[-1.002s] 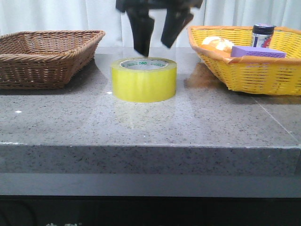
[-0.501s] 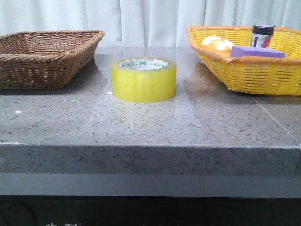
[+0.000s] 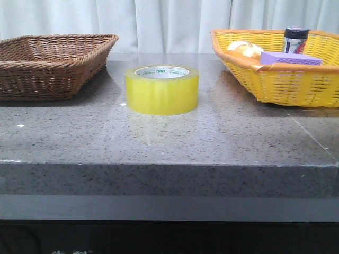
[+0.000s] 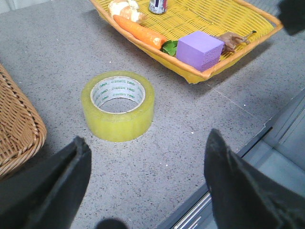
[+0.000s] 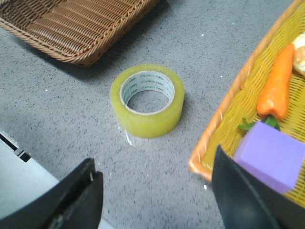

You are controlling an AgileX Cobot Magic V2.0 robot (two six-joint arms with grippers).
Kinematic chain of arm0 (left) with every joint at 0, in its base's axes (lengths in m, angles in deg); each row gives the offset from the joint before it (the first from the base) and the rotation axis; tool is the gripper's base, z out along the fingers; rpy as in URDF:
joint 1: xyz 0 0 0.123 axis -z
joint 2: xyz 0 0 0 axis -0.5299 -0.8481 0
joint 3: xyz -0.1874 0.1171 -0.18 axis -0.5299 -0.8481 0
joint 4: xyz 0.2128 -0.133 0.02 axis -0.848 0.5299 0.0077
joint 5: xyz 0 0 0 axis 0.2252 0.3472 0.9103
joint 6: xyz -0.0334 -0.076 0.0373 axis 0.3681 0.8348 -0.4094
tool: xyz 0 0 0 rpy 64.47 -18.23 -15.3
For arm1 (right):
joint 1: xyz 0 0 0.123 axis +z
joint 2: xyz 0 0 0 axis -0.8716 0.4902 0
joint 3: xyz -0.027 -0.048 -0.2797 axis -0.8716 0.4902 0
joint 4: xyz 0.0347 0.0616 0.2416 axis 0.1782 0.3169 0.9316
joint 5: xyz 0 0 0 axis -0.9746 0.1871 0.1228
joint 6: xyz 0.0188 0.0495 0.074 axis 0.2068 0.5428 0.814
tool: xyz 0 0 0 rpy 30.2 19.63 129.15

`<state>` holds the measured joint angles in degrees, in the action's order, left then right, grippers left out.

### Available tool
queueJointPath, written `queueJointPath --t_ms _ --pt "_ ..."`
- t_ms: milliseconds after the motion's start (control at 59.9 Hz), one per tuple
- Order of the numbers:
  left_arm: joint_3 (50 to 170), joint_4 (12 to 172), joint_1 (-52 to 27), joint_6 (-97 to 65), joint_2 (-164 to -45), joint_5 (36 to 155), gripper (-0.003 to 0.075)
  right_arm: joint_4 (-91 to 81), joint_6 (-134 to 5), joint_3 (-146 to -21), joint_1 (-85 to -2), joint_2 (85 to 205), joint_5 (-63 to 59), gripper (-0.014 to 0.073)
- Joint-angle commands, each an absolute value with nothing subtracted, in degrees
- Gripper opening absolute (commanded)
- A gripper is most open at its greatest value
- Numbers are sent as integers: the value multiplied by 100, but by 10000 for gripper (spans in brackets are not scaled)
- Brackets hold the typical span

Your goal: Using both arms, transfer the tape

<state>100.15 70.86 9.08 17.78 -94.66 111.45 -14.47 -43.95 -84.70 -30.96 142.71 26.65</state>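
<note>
The tape (image 3: 161, 89) stands flat on its side wall near the middle of the front view, on the grey speckled worktop (image 3: 159, 143), its white core ring facing up; green print runs round that ring, but the letters are too small to read in any view. Nothing touches it. In the upper left of the front view sits a brown wicker basket (image 3: 53, 63), and no contents show above its rim. In the upper right sits a yellow woven basket (image 3: 275, 79) with an orange rim. It holds a purple block (image 3: 290, 57), a dark-capped container (image 3: 295, 39) whose label cannot be read, and a pale and orange item at its left end. In the left wrist view the yellow basket lies across the top of the frame, showing an orange carrot (image 4: 139, 31) with green leaves, the purple block beside it, a brownish piece next to the block, and the lower part of the container, its print not legible. The left tool (image 4: 143, 183) fills the bottom of that frame with its two dark fingers spread wide and nothing between them, well apart from the tape. The right tool (image 5: 155, 193) sits at the bottom of the right wrist view, likewise spread wide and empty, with the tape at centre frame and the carrot and block at the right edge.
</note>
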Motion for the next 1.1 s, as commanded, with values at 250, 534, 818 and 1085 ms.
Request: queueJointPath --t_ms 250,534,818,1085 --pt "10189 7164 959 1779 -9456 10703 491 -1494 -4381 -7254 -3096 12563 2172 510" --pt "10189 7164 959 1779 -9456 10665 491 -1494 -4381 -6947 -3096 12067 2222 510" --pt "10231 7164 959 1779 -9731 10665 491 -1494 -4381 -6947 -3096 12067 2240 510" --pt "11397 6985 959 1727 -10826 11668 491 -1494 -4381 -6947 -3096 12067 2240 510"
